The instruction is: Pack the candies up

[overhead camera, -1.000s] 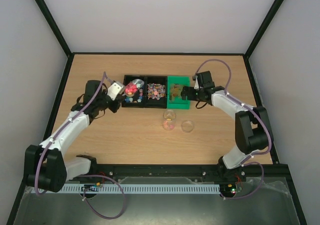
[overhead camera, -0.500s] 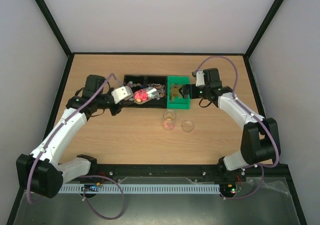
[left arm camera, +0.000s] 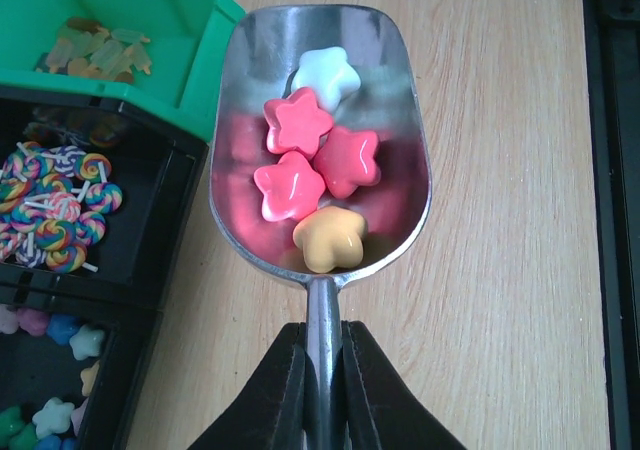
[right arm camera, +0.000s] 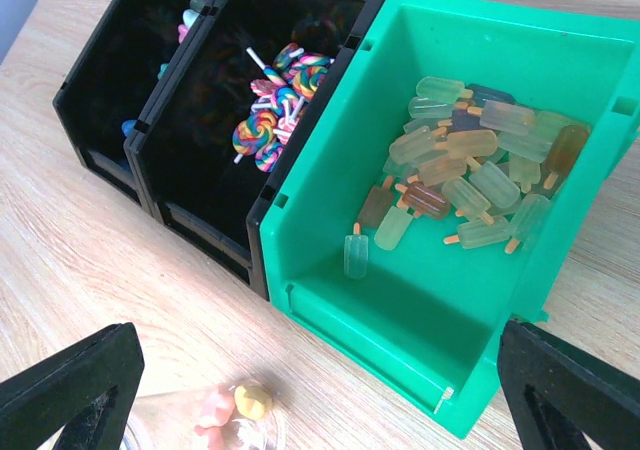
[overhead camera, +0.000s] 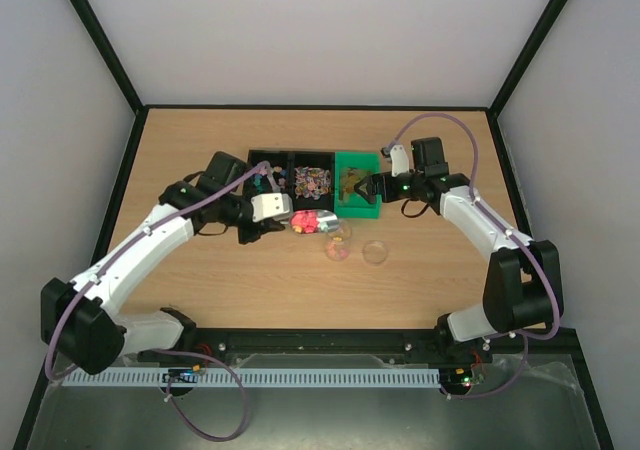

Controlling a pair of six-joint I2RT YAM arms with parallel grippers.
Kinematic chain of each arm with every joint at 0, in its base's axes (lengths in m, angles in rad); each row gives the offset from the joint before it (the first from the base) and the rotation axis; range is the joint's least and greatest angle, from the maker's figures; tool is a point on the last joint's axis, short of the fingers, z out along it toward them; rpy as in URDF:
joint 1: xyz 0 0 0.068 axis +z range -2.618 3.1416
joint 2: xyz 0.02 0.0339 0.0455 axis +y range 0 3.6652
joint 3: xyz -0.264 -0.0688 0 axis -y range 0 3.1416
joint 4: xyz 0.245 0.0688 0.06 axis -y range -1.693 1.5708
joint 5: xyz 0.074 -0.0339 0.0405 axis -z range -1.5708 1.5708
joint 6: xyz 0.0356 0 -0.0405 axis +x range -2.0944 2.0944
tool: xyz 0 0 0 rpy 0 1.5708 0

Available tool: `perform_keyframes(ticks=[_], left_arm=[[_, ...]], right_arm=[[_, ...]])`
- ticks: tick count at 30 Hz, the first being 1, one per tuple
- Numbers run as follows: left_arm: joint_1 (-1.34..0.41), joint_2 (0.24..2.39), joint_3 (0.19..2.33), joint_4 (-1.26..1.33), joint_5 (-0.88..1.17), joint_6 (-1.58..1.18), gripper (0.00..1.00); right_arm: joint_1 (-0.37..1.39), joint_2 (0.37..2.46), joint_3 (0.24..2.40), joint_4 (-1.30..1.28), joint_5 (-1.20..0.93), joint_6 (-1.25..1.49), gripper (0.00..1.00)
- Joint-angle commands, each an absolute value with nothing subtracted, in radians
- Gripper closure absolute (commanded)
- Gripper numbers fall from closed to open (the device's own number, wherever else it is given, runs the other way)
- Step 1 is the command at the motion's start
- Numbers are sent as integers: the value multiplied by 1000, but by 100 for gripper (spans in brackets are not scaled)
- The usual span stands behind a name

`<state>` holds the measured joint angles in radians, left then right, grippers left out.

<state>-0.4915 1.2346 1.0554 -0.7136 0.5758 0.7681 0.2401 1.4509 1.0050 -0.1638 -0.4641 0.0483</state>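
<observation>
My left gripper is shut on the handle of a metal scoop, also seen in the left wrist view, where the gripper clamps the handle. The scoop holds several star-shaped candies, pink, white and yellow, and hovers over the table just left of a small clear cup. The cup holds a few pink and yellow candies. My right gripper is open and empty at the green bin; in the right wrist view its fingers stand wide apart.
Two black bins hold star candies and swirl lollipops. The green bin holds ice-lolly sweets. A clear round lid lies right of the cup. Black frame rails edge the table.
My left arm carried the loaded scoop from the left black bin rightward and nearer, to just left of the cup. The right gripper shifted slightly at the green bin.
</observation>
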Motion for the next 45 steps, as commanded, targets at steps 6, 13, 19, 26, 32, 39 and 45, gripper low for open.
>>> perform_keyframes(ticks=[6,13,19,26,32,39,45], left_arm=[[-538,1314,1168,-836,507,797,98],[-570,1351,1207,-872,450,802,98],[-587,1381,1262,-917,409,799,98],[-610,1418,1313,-966,364,786,98],[-625,1440,1351,-990,340,780,98],[-639,1454,1383,-1011,313,784,98],[-646,1475,1408,-1034,294,779,98]], right_arm=[[228,1461,1004,-219,-508,30,1],[220,1460,1006,-222,-518,33,1],[214,1460,1007,-224,-524,35,1],[207,1459,1009,-224,-536,37,1],[203,1459,1010,-225,-544,39,1],[199,1459,1012,-226,-553,43,1],[195,1454,1012,-227,-557,46,1]])
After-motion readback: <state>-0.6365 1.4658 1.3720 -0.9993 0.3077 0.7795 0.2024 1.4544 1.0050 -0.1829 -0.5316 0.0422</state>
